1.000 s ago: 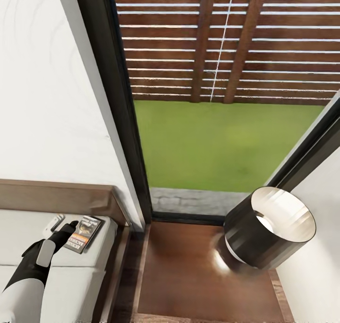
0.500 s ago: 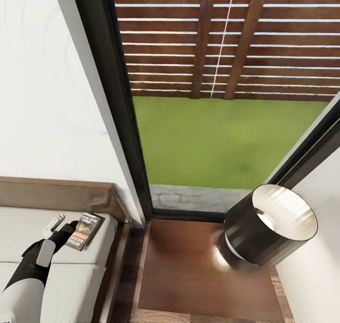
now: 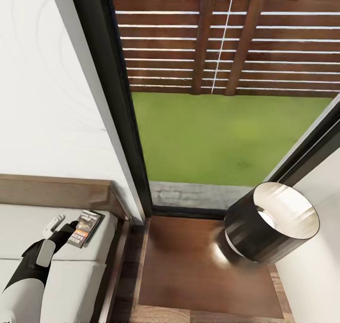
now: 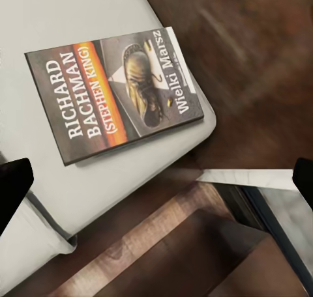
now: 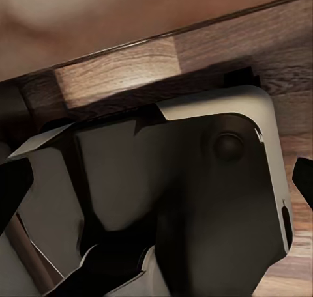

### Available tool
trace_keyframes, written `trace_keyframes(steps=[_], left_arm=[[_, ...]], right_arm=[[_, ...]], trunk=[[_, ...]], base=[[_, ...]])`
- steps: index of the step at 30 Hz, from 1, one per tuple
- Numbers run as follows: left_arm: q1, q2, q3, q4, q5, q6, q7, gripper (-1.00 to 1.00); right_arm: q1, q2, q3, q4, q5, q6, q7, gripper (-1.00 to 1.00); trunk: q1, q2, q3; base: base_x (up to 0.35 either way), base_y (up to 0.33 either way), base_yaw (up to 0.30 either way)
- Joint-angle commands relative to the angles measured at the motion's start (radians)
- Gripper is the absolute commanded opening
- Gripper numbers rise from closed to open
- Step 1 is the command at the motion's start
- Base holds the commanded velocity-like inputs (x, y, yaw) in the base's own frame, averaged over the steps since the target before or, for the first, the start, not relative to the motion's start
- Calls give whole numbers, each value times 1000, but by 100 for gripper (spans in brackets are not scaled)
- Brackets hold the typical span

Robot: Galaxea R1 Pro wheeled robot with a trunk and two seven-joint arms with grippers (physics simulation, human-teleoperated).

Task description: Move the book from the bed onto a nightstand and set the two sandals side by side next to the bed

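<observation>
The book (image 3: 85, 227) lies flat near the corner of the bed's pale mattress (image 3: 19, 219), close to the headboard. In the left wrist view its cover (image 4: 117, 92) reads "RICHARD BACHMAN" beside an orange band. My left gripper (image 3: 65, 225) hovers just short of the book and is open. Its dark fingertips (image 4: 13, 189) stand wide apart at the edges of the left wrist view, with nothing between them. The nightstand (image 3: 189, 266) stands right of the bed with a glossy brown top. My right gripper (image 5: 156, 180) is open over wood flooring. The two sandals are out of view.
A dark drum lamp shade (image 3: 270, 225) takes up the nightstand's right side. Behind it a black window frame (image 3: 118, 101) looks onto grass and a slatted brown fence. The wooden headboard (image 3: 56, 193) meets the white wall. Part of my own body (image 5: 215, 180) blocks the right wrist view.
The head view has shifted slightly, so the whole picture has moved. My left gripper stays by the book, still open.
</observation>
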Motion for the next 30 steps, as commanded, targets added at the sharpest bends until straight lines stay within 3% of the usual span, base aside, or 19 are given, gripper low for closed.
trace_keyframes(steps=[1,10,18,30], left_arm=[[-1,0,3,-1,9,7,1,100],[-1,-1,3,-1,9,7,1,100],[-1,-1,3,-1,9,7,1,100],[-1,-2,3,-1,9,7,1,100]], right_arm=[[-2,-1,-8,4,-3,1,5,100],[-1,-8,-9,2,-3,0,-4,100],[-2,-7,-9,0,-3,-1,-193,100],[-2,-3,-8,-1,-3,-1,-238,100]], trunk=[[0,-2,-3],[0,-2,-17],[0,-2,-30],[0,-2,-49]], base=[[0,0,0],[0,0,0],[0,0,0],[0,0,0]])
